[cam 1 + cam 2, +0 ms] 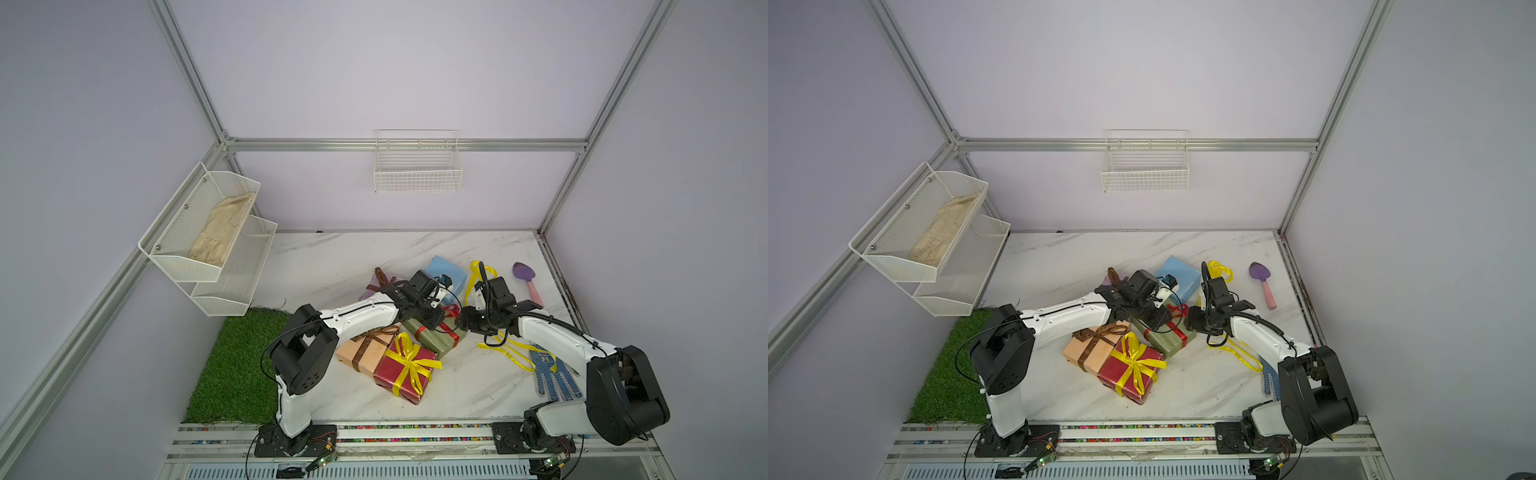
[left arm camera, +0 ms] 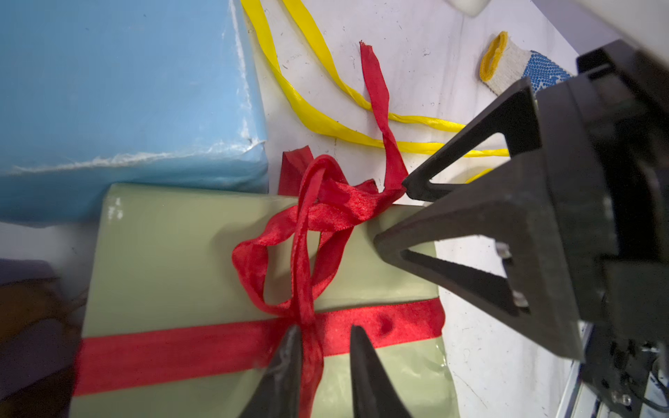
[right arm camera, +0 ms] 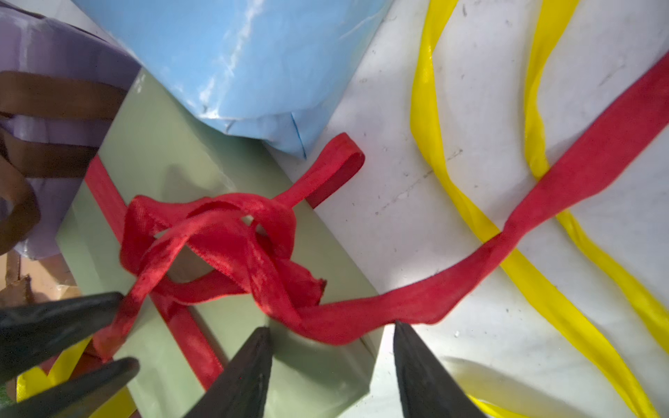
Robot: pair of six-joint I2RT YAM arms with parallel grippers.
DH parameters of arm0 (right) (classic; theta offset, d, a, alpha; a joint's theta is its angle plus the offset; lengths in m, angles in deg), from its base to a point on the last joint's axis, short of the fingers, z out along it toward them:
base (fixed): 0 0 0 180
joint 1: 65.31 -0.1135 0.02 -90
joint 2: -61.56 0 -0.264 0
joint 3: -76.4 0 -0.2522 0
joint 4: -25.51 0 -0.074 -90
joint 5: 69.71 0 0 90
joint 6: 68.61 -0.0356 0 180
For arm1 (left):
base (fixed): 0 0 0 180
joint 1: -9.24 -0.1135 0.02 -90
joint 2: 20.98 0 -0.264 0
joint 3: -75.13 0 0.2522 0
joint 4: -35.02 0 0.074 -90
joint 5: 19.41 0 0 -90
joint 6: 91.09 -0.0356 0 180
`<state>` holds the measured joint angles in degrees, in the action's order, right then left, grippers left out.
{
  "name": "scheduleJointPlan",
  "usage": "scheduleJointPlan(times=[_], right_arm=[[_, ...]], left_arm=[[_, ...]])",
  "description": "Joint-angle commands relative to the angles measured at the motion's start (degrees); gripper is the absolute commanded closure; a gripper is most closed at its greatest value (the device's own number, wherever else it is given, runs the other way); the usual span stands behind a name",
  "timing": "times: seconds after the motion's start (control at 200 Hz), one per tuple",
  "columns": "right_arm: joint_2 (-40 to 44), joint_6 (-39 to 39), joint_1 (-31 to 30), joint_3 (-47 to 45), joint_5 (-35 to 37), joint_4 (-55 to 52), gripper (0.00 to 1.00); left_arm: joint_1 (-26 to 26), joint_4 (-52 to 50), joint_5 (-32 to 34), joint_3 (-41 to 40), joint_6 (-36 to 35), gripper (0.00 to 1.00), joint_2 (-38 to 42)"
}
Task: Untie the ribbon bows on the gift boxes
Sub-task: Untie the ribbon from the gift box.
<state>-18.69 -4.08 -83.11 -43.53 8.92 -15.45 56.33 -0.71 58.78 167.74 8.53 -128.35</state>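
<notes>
Item: red ribbon bow (image 2: pixel 307 224), on olive box (image 1: pixel 436 343), blue box (image 1: pixel 451 268) at its 12 o'clock. Left pincer (image 2: pixel 325 329) straddles a strand, perhaps pinching; right pincer (image 2: pixel 391 215) spread. I'd draw its free end toward 3 o'clock.

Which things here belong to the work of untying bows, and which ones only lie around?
Job: red ribbon, olive green box, dark red box, yellow bow, peach box, brown bow, lilac box, light blue box, loose yellow ribbon.
Lying about: dotted glove, purple trowel, grass mat, wire basket.
</notes>
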Motion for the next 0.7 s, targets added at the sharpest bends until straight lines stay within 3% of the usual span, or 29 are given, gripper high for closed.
scheduleJointPlan(times=[0.0, 0.17, 0.47, 0.695], right_arm=[[0.2, -0.7, -0.6, -1.3, 1.4, 0.2, 0.43], [0.4, -0.6, -0.6, -1.7, 2.0, 0.2, 0.43], [0.4, -0.6, -0.6, -2.3, 2.8, 2.0, 0.43], [0.2, -0.6, -0.6, -2.5, 3.3, 2.3, 0.43]], left_arm=[[0.4, 0.9, -0.2, -1.2, 1.1, 0.77, 0.4], [0.4, 1.0, 3.1, -3.1, 2.0, 0.82, 3.4], [0.4, 1.2, 12.5, -13.1, 4.6, 0.96, 15.5], [0.3, -0.3, 20.8, -19.2, 6.9, 0.97, 25.5]])
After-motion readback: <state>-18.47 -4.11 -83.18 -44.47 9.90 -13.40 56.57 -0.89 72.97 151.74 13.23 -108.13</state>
